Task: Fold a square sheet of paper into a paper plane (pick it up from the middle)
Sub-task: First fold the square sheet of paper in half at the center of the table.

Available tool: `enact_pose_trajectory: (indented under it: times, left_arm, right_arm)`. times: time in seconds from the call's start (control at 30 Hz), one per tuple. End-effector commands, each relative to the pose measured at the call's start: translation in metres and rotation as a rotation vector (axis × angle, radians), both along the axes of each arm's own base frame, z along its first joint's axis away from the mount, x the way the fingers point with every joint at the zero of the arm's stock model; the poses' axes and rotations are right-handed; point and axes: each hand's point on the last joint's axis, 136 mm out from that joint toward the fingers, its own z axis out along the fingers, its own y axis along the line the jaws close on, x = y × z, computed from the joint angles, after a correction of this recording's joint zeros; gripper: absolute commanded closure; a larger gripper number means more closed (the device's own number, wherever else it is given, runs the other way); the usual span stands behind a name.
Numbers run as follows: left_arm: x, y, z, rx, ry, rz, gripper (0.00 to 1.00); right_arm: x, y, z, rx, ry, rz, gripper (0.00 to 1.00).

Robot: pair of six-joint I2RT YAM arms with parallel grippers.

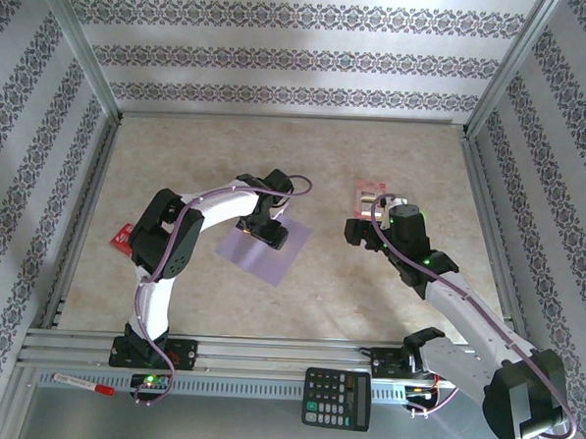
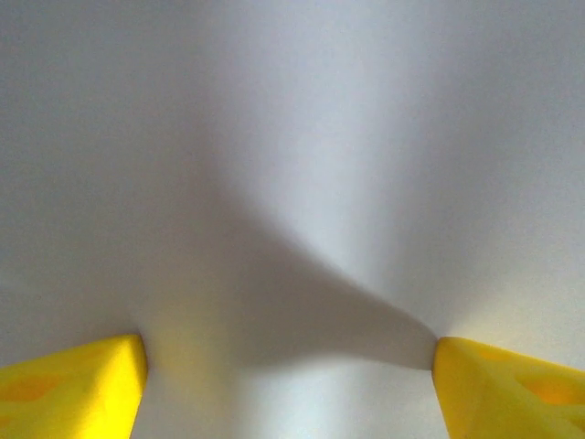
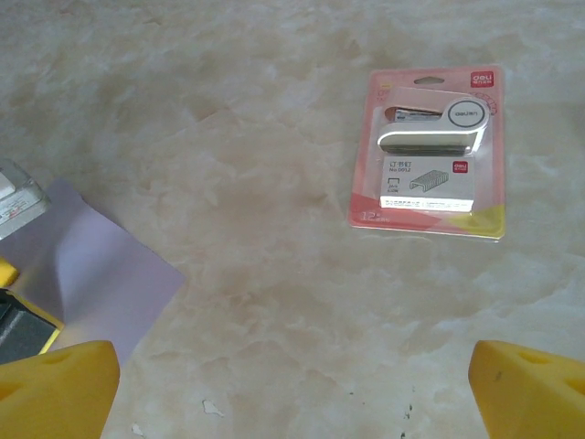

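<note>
Yellow fingertips [image 2: 73,389] of the left gripper [image 2: 288,393] stand wide on the square sheet of paper [image 1: 289,251] at mid-table [image 1: 368,292]. It buckles between them, not yet pinched. I'd squeeze slowly, pressing lightly. The right gripper [image 3: 292,389] hangs wide open, empty.

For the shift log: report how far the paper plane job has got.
Done: nothing folded; the sheet is still on the table. In hand: the left jaws stand wide on its middle, paper puckering into a ridge between them, not yet lifted. The right jaws hang open over bare table to its right. Left: the pickup and every fold.
</note>
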Motion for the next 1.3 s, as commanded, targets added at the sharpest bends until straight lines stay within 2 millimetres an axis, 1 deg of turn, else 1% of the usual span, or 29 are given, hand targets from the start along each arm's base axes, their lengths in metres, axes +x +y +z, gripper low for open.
enact_pose_trajectory:
  times: [0.0,0.2,0.3,0.4,0.5,0.57,0.67,0.73,0.83,0.9,0.93,0.97,1.0,1.1,1.2,1.27]
  left_arm:
    - [-0.022,0.013,-0.02,0.034,0.103,0.013,0.19]
    - [-0.017,0.007,-0.014,0.01,0.086,0.02,0.22]
    - [-0.015,0.004,-0.008,-0.012,0.073,0.034,0.28]
    - [-0.012,-0.005,0.001,-0.076,0.041,0.063,0.39]
    - [-0.011,-0.021,0.014,-0.205,0.009,0.102,0.53]
    - [-0.013,-0.033,0.022,-0.299,-0.006,0.117,0.6]
    - [-0.016,-0.056,0.051,-0.494,-0.024,0.128,0.69]
    - [-0.019,-0.08,0.089,-0.7,-0.044,0.115,0.74]
    - [-0.028,-0.106,0.141,-0.981,-0.032,0.087,0.77]
    - [-0.033,-0.117,0.167,-1.146,-0.006,0.092,0.78]
    - [-0.036,-0.12,0.172,-1.214,0.012,0.097,0.78]
    - [-0.037,-0.123,0.175,-1.255,0.023,0.105,0.78]
    - [-0.037,-0.124,0.172,-1.276,0.046,0.121,0.78]
    - [-0.037,-0.122,0.144,-1.217,0.087,0.159,0.78]
    - [-0.038,-0.119,0.115,-1.152,0.107,0.18,0.77]
    - [-0.038,-0.117,0.098,-1.132,0.132,0.205,0.77]
  right_arm:
    - [0.001,0.001,0.0,0.015,0.008,0.0,0.02]
    - [0.004,0.003,0.0,0.016,0.019,0.007,0.02]
    - [0.006,0.005,-0.001,0.019,0.023,0.01,0.02]
    - [0.006,0.004,-0.001,0.018,0.027,0.008,0.02]
    - [0.006,0.004,0.002,0.02,0.024,0.003,0.02]
    - [0.005,0.004,0.004,0.024,0.03,0.006,0.02]
    - [0.002,0.006,0.008,0.041,0.052,0.021,0.02]
    - [-0.003,0.009,0.013,0.06,0.076,0.043,0.02]
    - [-0.009,0.009,0.027,0.102,0.099,0.066,0.02]
    - [-0.015,0.007,0.039,0.134,0.106,0.084,0.02]
    - [-0.017,0.006,0.046,0.156,0.109,0.096,0.02]
    - [-0.019,0.007,0.051,0.177,0.111,0.109,0.02]
    - [-0.021,0.008,0.054,0.201,0.118,0.119,0.02]
    - [-0.027,0.022,0.055,0.271,0.143,0.176,0.02]
    - [-0.029,0.032,0.042,0.344,0.193,0.194,0.05]
    - [-0.03,0.04,0.029,0.389,0.24,0.201,0.12]
